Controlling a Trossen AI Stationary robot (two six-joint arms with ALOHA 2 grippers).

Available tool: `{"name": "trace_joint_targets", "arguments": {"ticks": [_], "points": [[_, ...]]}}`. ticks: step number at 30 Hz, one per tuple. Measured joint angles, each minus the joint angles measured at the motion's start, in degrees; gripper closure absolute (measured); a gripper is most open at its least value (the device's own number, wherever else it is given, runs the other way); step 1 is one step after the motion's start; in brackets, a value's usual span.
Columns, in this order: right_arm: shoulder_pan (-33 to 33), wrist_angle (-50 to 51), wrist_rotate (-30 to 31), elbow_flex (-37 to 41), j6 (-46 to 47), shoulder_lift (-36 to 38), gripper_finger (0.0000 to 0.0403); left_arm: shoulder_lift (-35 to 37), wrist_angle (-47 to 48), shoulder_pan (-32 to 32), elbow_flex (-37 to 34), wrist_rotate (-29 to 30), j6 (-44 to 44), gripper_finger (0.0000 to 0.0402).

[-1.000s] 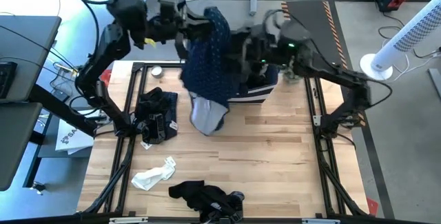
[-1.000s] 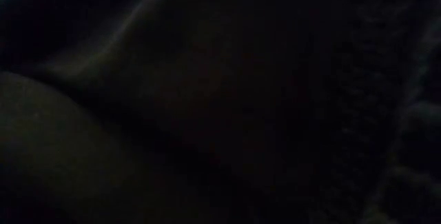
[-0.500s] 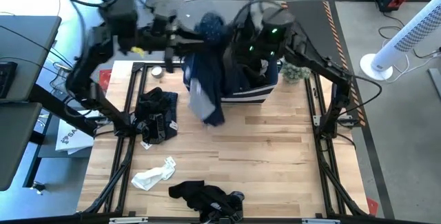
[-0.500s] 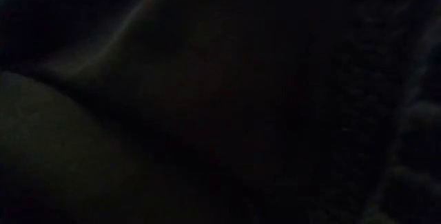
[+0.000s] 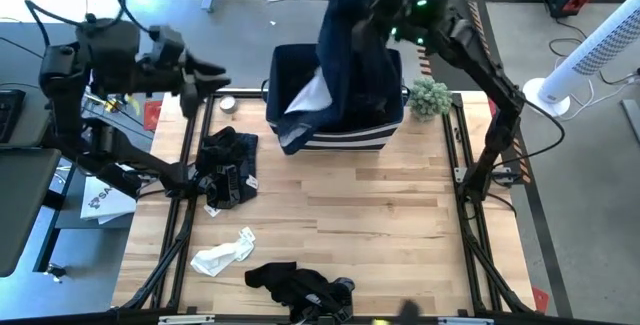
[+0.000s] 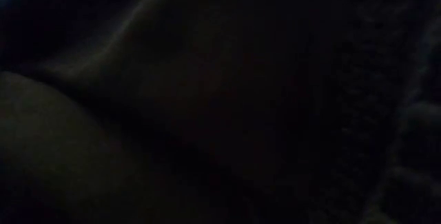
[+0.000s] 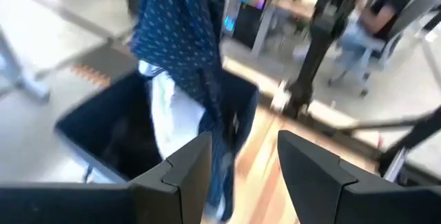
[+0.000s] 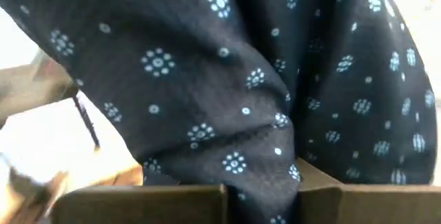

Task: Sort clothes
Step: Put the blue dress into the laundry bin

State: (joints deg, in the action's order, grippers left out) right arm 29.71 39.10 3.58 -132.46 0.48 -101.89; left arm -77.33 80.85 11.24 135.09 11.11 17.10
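Wooden counter (image 5: 380, 225) with a metal frame, office floor around it, a small plant (image 5: 430, 95) at the far edge. Right end effector (image 5: 385, 5) is raised above the navy bin (image 5: 345, 137), clenched on the speckled navy garment (image 5: 350, 55), which hangs down with its white lining over the bin's opening, lower end inside or on the rim. Left end effector (image 5: 205, 70) is off to the left of the bin, fingers (image 7: 186, 176) spread, empty. Left to sort, by my read: a black pile (image 5: 228, 165) near the left rail, a white piece (image 5: 225, 255), another black heap (image 5: 300, 287) at the near edge. Low view is dark, useless. Roughly a quarter done.
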Motion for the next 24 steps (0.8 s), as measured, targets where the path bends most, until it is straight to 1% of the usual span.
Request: {"name": "trace_joint_targets", "arguments": {"ticks": [2,4,6,9,11,12,14,16,18,21,24], "points": [[0.1,6.6,-5.1,3.9,2.0,-0.2,0.0385,0.3,5.3,-1.1,0.0,1.3,1.8,0.0237],[-0.6,12.0,-8.3,9.3,2.1,-0.5,0.0385,0.4,9.5,-2.2,-0.1,3.4,3.8,0.0236],[-1.3,14.1,-9.6,16.6,2.1,-0.6,0.0384,1.0,8.6,-3.1,-1.6,4.9,4.7,0.0236],[-1.5,11.6,-9.2,28.7,4.0,-0.5,0.0378,2.1,6.3,-4.1,-4.1,5.1,3.8,0.0236],[-1.4,7.0,-7.0,37.3,6.5,-0.5,0.0373,2.4,6.9,-4.2,-5.9,5.9,3.8,0.0236],[-1.2,4.4,-6.0,40.9,7.7,-0.5,0.037,2.4,7.0,-4.2,-6.7,6.1,3.9,0.0236],[-0.6,1.0,-5.7,45.3,10.6,-0.2,0.0359,2.4,6.7,-4.2,-8.5,5.9,3.9,0.0236],[0.4,0.4,-6.6,46.6,12.0,0.0,0.0341,2.3,6.8,-4.2,-10.1,4.8,4.8,0.0236],[1.3,1.5,-6.8,45.5,12.6,-0.1,0.0315,2.3,6.9,-4.2,-11.6,3.1,5.2,0.0236],[2.6,6.5,-6.2,39.5,12.6,-0.3,0.0268,2.4,7.2,-4.3,-13.7,-0.3,6.3,0.0236],[3.8,13.1,-3.8,29.4,14.4,-0.3,0.0231,2.3,8.6,-5.4,-15.0,-2.6,8.3,0.0236]]}}
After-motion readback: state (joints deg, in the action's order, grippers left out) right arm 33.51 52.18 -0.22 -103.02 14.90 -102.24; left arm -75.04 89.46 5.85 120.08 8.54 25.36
